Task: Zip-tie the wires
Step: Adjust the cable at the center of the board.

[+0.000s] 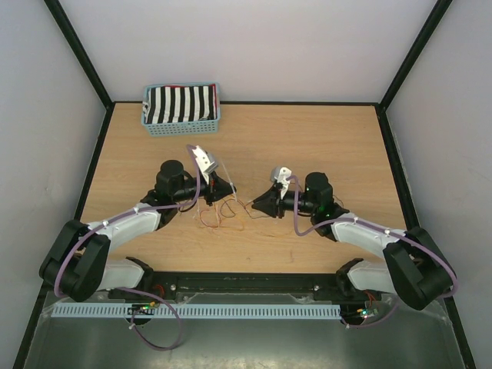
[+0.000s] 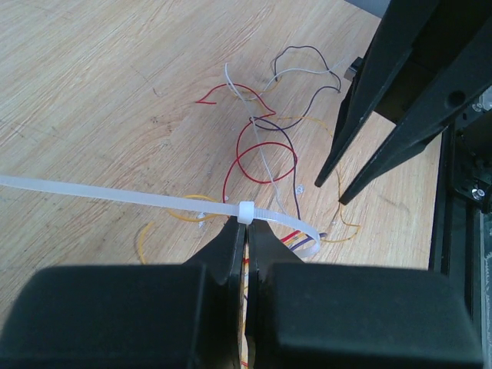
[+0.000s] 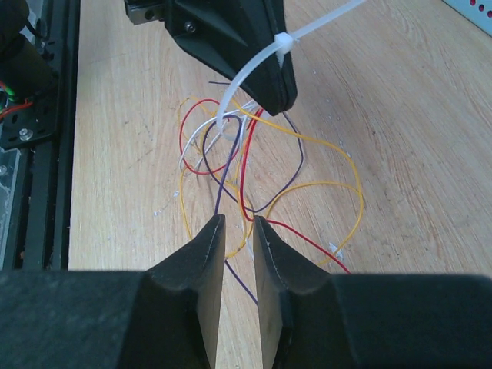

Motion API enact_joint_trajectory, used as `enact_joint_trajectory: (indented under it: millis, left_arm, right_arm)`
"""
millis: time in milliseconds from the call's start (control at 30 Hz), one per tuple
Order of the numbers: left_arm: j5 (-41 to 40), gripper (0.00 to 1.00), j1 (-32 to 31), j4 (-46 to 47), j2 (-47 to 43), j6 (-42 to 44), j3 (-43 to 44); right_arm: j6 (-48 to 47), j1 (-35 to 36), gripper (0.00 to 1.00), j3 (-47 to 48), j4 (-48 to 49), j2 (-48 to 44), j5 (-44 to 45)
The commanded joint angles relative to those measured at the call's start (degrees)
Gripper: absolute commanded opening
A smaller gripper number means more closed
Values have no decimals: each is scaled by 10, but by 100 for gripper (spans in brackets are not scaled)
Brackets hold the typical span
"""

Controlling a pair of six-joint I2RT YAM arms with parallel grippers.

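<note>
Left claw (image 2: 246, 227) pinches zip tie (image 2: 115, 195) looped round wires (image 2: 261, 154); right claw (image 3: 237, 221) slightly spread, holding nothing.

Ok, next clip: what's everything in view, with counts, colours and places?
wires: a handful, orange, red, dark purple and white, tangled in the middle
zip tie: one, white, above the wires, clamped at its head
basket: one, light blue, back left
cloth: one, black-and-white striped, in the basket
table: one, light wood
slotted strip: one, white, along the near edge
left gripper: one, black, shut on the zip tie
right gripper: one, black, slightly open, at the wires
</note>
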Motion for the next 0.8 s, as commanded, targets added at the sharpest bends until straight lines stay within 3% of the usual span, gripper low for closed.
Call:
enact_joint_trajectory:
  millis: [0, 767]
  left_arm:
    - [0, 0, -2, -5, -14, -7, 23]
    - [-8, 0, -9, -33, -7, -7, 35]
  right_arm:
    - [-36, 27, 32, -9, 13, -1, 19]
    - [-80, 99, 32, 8, 6, 21, 107]
